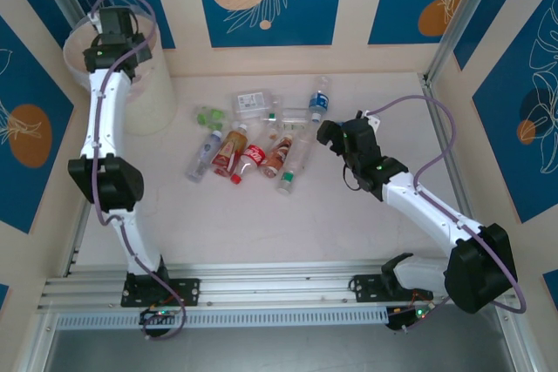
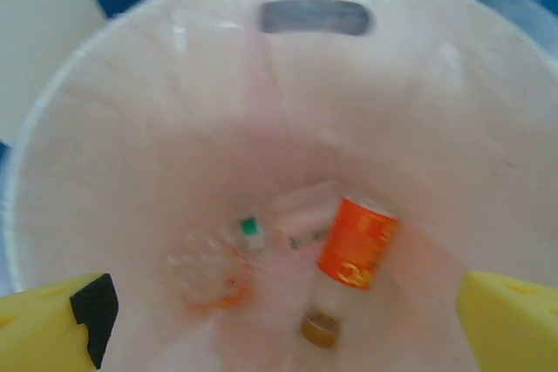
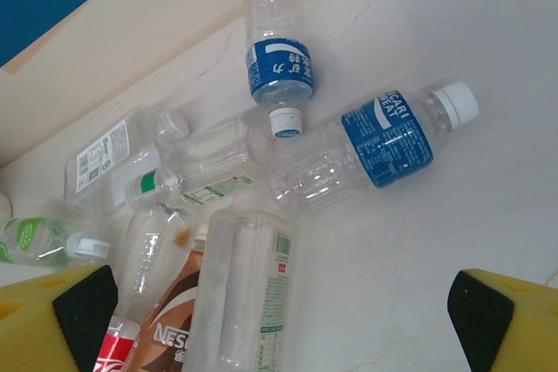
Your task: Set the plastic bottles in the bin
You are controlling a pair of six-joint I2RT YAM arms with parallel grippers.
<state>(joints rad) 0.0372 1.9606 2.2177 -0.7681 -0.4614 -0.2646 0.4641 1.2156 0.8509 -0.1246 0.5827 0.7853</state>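
Top external view: the bin (image 1: 153, 98) stands at the upper left of the frame with our left arm reaching over it, while the plastic bottles (image 1: 253, 150) not yet binned lie heaped at the centre of the table (image 1: 261, 233).

Left wrist view: our left fingers (image 2: 52, 324) are spread wide and empty above an orange-labelled bottle (image 2: 356, 241) lying on the bin's floor.

Right wrist view: our right fingers (image 3: 52, 315), also wide open and holding nothing, hover over the crowded heap.

We judge the danger lies there. Closing on round, touching bottles could pinch two at once or squirt one away. The clear liner (image 1: 77, 37) could also snag our left arm.
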